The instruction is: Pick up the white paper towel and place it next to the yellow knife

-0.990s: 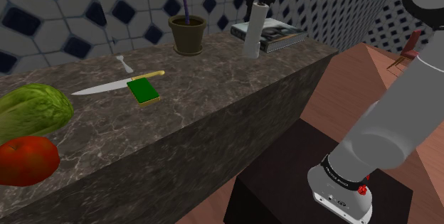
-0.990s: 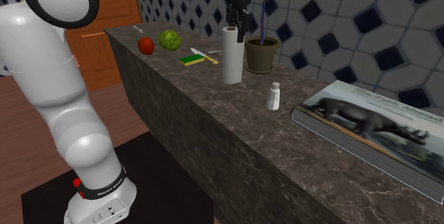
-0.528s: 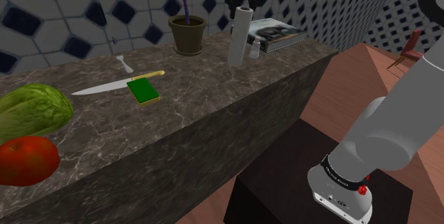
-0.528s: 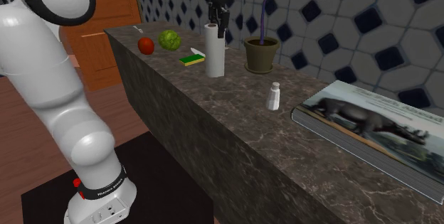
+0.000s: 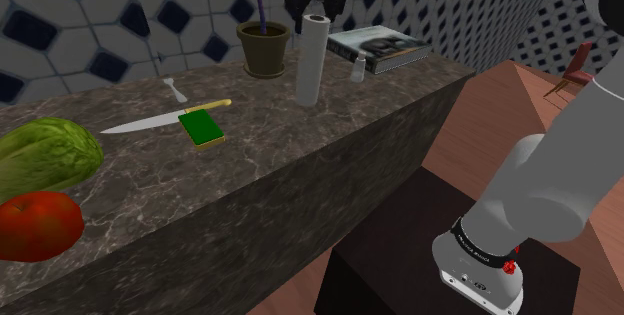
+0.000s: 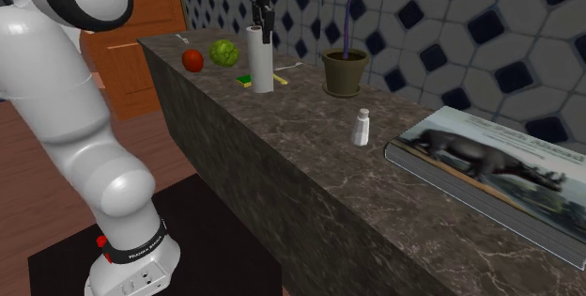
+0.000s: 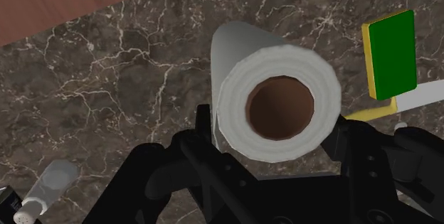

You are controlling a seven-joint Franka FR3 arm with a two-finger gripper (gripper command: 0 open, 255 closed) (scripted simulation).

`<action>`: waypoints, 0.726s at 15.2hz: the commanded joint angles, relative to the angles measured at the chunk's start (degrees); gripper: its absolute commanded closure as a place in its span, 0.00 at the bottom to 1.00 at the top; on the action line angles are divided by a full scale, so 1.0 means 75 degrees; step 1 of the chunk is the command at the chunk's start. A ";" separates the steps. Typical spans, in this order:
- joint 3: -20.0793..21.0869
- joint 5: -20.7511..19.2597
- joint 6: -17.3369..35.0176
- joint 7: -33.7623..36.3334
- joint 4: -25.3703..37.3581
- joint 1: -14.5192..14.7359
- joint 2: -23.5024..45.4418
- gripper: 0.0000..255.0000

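Nearest you in the shoulder view, the stand (image 5: 385,263) carries the arm's base. On the near end of the table (image 5: 300,163), a tomato (image 5: 35,225) and a lettuce (image 5: 45,155) lie side by side. Past them, a green sponge (image 5: 203,127) lies against the knife (image 5: 165,116), whose yellow handle points toward the roll (image 5: 310,63).

The roll stands upright between the sponge and the pot (image 5: 264,48), near the knife's handle. You cannot tell whether its base touches the table. The claw (image 5: 316,11) is clamped on the roll's top end. The wrist view confirms this, with the fingers (image 7: 356,151) pressed to either side of the roll (image 7: 277,102) and the sponge (image 7: 390,53) just beside it.

Beyond the roll you find a shaker (image 5: 357,69), then a book (image 5: 378,48) at the far end. Behind them is the tiled wall (image 5: 100,13).
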 commanded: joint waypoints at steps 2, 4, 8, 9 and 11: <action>0.0287 -0.0001 -0.0022 0.0576 0.0267 0.0272 0.0208 1.00; 0.0471 -0.0016 -0.0029 0.0942 0.0466 0.0454 0.0376 1.00; 0.0822 -0.0085 -0.0083 0.1671 0.1002 0.0834 0.0815 1.00; 0.0905 -0.0112 -0.0106 0.1852 0.1168 0.0935 0.0948 1.00; 0.1065 -0.0180 -0.0168 0.2214 0.1543 0.1144 0.1243 1.00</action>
